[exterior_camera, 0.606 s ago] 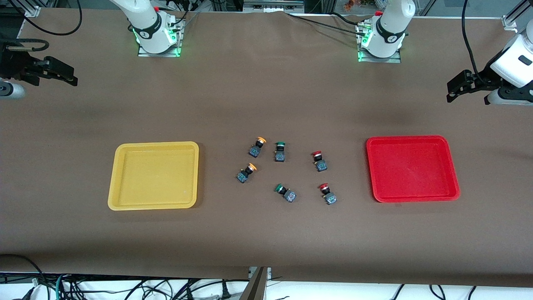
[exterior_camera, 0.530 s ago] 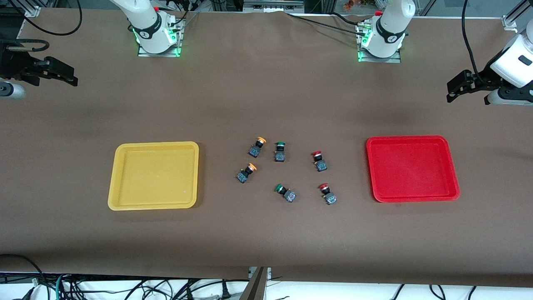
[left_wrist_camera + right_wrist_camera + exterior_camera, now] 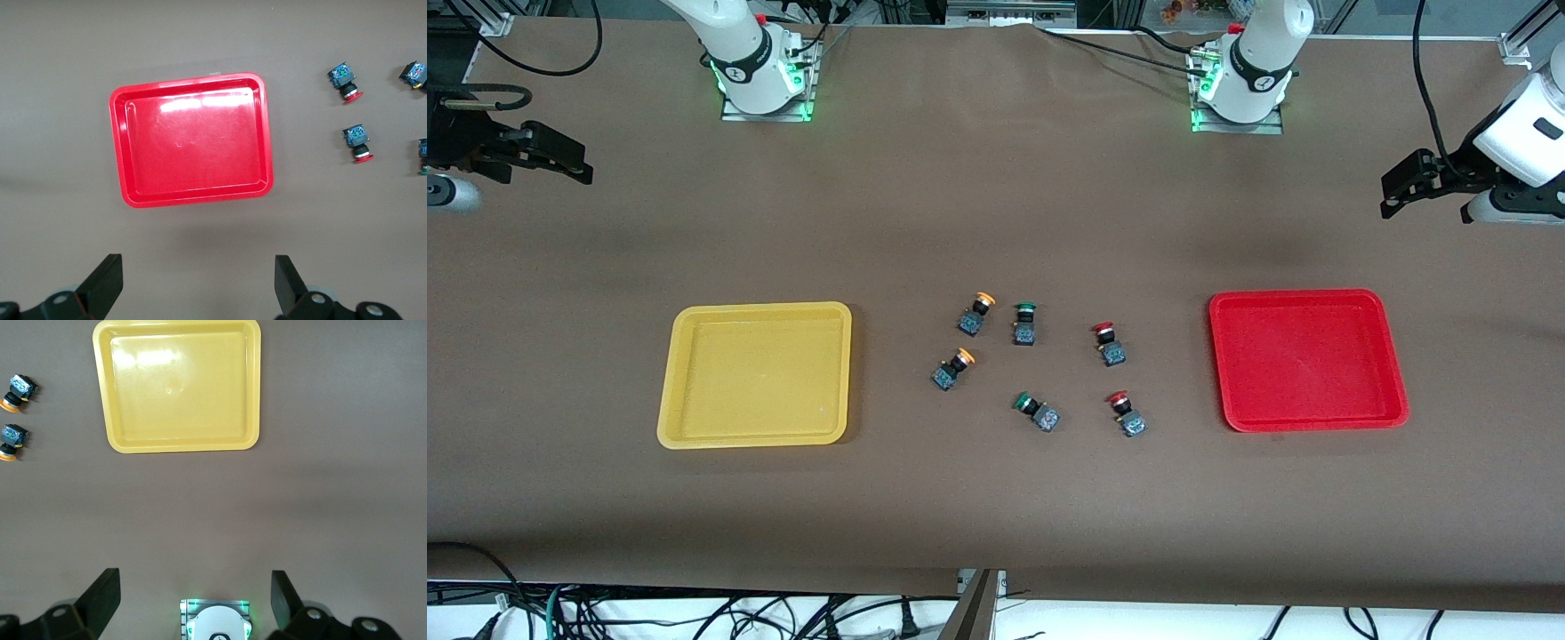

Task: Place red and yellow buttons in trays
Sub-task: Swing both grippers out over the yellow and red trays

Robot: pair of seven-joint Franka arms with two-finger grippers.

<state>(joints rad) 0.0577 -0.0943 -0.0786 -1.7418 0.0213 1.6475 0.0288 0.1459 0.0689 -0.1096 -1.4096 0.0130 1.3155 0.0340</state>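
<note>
Two yellow-capped buttons and two red-capped buttons lie on the table between the yellow tray and the red tray. Both trays are empty. My right gripper is open and empty, up over bare table at the right arm's end. My left gripper is open and empty, up over bare table at the left arm's end. The left wrist view shows the left gripper, the red tray and both red buttons. The right wrist view shows the right gripper, the yellow tray and both yellow buttons.
Two green-capped switches lie among the buttons, between the yellow-capped and red-capped ones. The arm bases stand along the table's edge farthest from the front camera. Cables hang below the nearest edge.
</note>
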